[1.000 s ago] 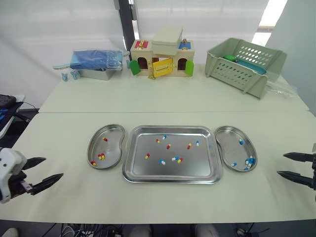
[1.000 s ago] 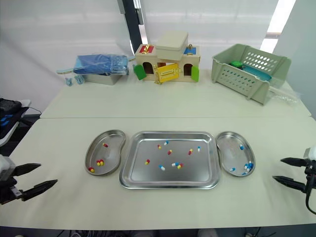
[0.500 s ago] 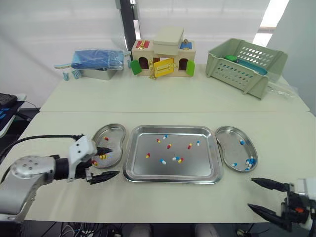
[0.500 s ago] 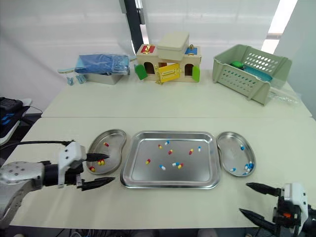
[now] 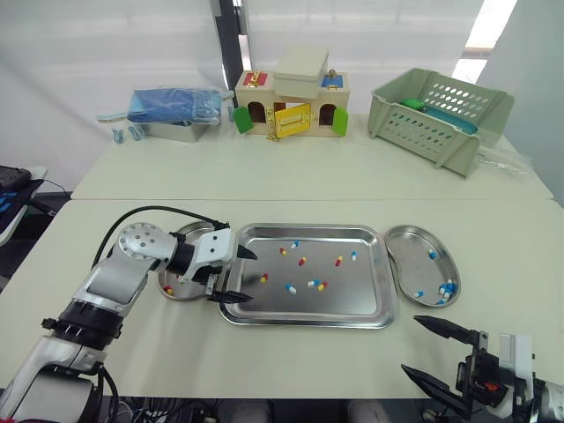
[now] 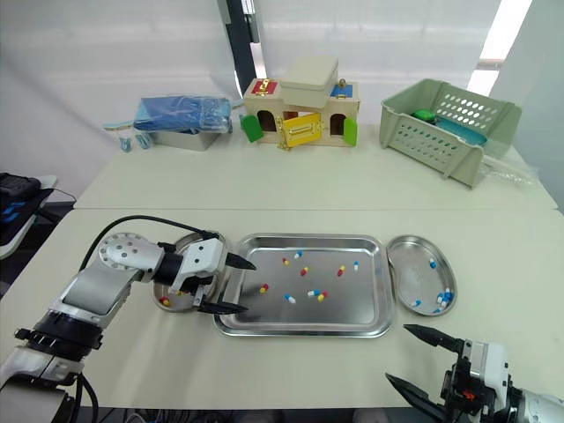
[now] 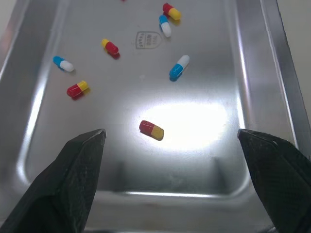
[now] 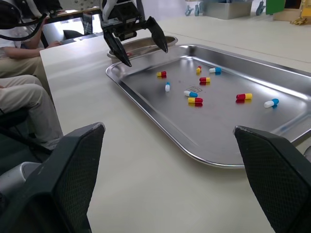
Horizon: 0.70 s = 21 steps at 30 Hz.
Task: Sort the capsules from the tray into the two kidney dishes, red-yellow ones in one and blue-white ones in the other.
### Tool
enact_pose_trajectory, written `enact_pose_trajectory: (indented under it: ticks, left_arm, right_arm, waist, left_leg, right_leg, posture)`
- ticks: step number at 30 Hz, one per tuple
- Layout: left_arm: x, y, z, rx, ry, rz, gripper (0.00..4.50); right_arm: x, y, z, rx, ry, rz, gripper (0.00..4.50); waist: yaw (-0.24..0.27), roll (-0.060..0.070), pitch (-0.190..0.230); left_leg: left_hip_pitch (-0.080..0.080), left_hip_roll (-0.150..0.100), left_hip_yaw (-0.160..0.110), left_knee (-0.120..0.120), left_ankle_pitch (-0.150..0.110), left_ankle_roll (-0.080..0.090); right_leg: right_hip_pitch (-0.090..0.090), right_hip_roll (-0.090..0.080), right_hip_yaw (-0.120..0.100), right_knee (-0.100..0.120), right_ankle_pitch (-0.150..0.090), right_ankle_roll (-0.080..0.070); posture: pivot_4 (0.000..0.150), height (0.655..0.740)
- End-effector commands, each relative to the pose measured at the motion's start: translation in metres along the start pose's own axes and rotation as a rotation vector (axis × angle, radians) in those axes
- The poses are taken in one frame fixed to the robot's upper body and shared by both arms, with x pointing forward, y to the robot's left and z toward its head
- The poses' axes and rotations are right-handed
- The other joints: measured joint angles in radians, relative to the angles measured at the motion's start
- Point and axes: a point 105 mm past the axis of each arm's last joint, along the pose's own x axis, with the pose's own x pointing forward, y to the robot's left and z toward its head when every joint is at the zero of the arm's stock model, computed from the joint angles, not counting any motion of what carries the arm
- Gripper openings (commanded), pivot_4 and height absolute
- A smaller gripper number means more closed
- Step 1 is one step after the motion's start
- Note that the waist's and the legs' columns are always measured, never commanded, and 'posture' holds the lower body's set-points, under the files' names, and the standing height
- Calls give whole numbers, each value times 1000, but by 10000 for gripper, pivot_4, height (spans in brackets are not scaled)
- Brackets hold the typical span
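Along the far edge of the white table (image 5: 308,176) I see a wooden toy house (image 5: 291,106) with coloured doors and a pale box on its roof. Left of it sits a metal box (image 5: 167,131) under a blue bundle (image 5: 172,104), with small blue clips (image 5: 123,135) just beside. On the right stands a pale green slotted basket (image 5: 438,119) holding something teal (image 5: 447,118). My right wrist camera catches a seated person's legs (image 8: 19,92).

No readable text; tray (image 7: 209,145) stamp (image 7: 147,39) illegible.
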Motion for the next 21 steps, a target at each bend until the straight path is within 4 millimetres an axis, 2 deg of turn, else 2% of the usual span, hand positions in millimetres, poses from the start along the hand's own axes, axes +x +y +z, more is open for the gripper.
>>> enact_pose_trajectory:
  ticks: [1, 11, 21]
  left_arm:
    - [1, 6, -4, 47, 67, -71, 45000]
    - [13, 21, -3, 124, 155, -152, 45000]
    - [22, 19, -6, 122, 149, -178, 45000]
  right_arm:
    - [1, 5, 5, -25, -23, -11, 44794]
    - [0, 12, 1, -27, -37, -43, 44794]
    - [2, 12, -3, -36, -52, -56, 44794]
  waist:
    - [0, 0, 0]
    - [-4, -1, 0]
    - [-6, 0, 0]
  left_leg:
    - [0, 0, 0, 0, 0, 0]
    - [0, 0, -1, 0, 0, 0]
    - [0, 0, -2, 1, 0, 0]
  right_leg:
    - [0, 0, 0, 0, 0, 0]
    - [0, 0, 0, 0, 0, 0]
    - [1, 0, -1, 0, 0, 0]
  posture:
    - [1500, 7400]
    - [1500, 7400]
    - [1500, 7400]
